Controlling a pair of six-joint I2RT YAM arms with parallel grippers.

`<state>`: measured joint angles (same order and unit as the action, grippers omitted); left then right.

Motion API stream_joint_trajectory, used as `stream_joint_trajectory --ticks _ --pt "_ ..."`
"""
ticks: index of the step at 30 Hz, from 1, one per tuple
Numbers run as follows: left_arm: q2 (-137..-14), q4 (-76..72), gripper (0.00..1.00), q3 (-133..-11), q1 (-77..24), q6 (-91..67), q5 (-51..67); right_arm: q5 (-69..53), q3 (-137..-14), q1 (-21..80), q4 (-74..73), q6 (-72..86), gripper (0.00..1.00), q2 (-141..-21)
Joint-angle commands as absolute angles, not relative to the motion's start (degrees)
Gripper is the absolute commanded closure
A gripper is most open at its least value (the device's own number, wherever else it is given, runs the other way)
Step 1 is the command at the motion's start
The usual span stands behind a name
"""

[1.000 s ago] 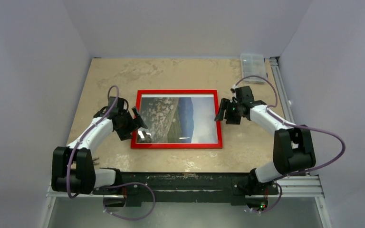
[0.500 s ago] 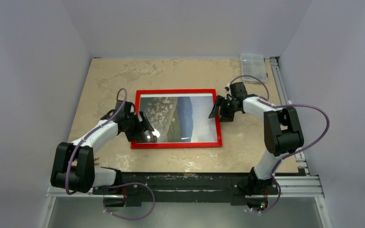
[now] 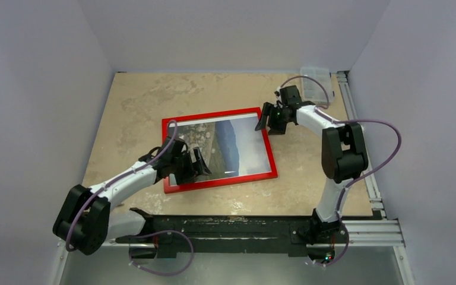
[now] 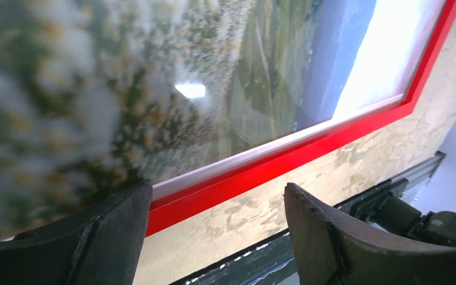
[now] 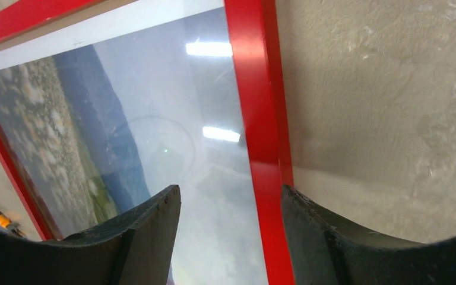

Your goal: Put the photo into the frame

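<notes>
The photo (image 3: 231,148) seems already inside the red frame (image 3: 214,114), face up and askew, mid-table (image 3: 142,95). Left jaws, spread, straddle its 7 o'clock edge. Right jaws, spread, straddle its 1 o'clock corner. Probably only straightening remains.

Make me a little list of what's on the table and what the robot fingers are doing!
frame: red side up, lying on the table, turned a bit crooked
photo: landscape, showing behind the pane inside the frame
left fingers: open, one over the picture, one over the table, frame's near edge between them
right fingers: open, straddling the frame's right edge near its far corner
clear box: far right corner of the table
</notes>
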<state>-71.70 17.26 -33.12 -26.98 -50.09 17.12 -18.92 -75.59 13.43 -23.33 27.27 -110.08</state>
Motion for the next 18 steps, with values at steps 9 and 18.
stream_joint_trajectory --ticks 9,18 --pt "-61.1 43.9 0.11 -42.4 -20.6 -43.1 -4.3 -14.7 -59.9 14.3 -31.4 23.8 0.37 -85.3" --pt "-69.6 41.9 0.11 -42.2 -9.4 -38.8 4.3 -21.7 -46.9 19.0 -28.3 31.6 0.38 -76.2"
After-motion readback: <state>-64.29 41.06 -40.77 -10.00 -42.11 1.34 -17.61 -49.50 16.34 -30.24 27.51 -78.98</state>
